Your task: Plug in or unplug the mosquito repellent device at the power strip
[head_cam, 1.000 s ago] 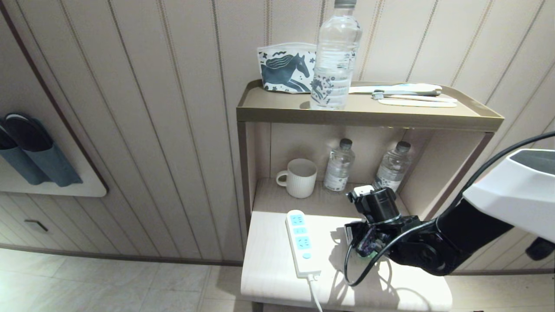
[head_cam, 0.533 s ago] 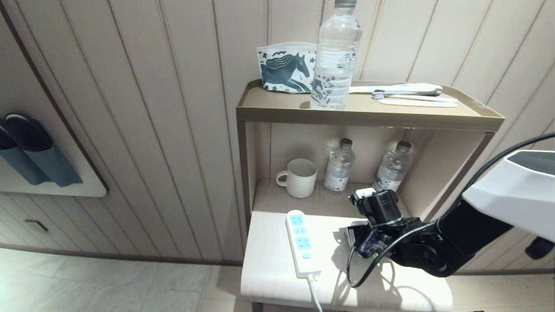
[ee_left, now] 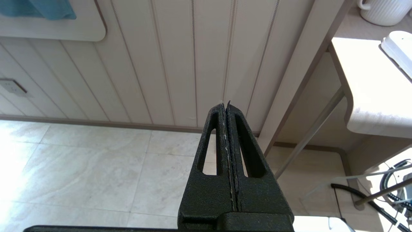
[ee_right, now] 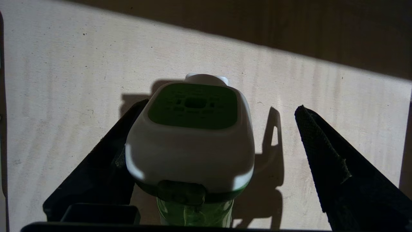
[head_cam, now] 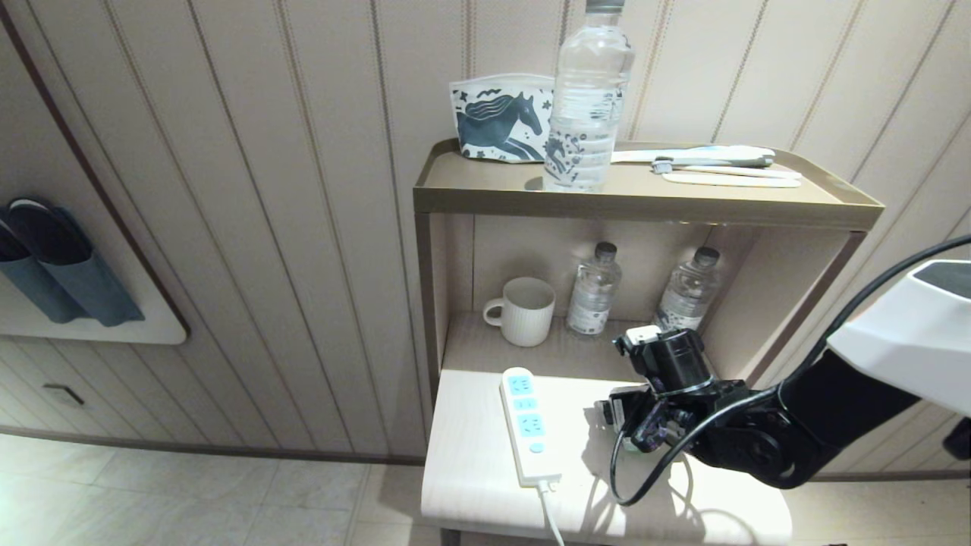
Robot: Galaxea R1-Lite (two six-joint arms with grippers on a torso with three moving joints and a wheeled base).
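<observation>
Pale table (head_cam: 485, 485) against panelled wall (head_cam: 303, 189); right pincer (ee_right: 222, 135) spread around device (ee_right: 190, 145); left pincer (ee_left: 227, 111) pressed together.

3 bottles (head_cam: 587, 98), 1 mug (head_cam: 523, 310), 1 pouch (head_cam: 501, 118). 1 strip (head_cam: 527, 425), 1 device (ee_right: 193, 141). 2 slippers (head_cam: 53, 258).

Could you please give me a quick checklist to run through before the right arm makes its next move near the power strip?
1. Right tool open: ok, fingers spread wide.
2. Mosquito repellent device released: cannot tell, one finger sits close against it, the other stands apart.
3. Device resting on the table: ok, it lies on the tabletop casting a shadow.
4. Power strip sockets free: ok, nothing plugged in.
5. Device apart from the strip: ok, the strip does not show in the right wrist view.
6. Left tool out of the way: ok, shut, off to the table's side above the floor.
</observation>
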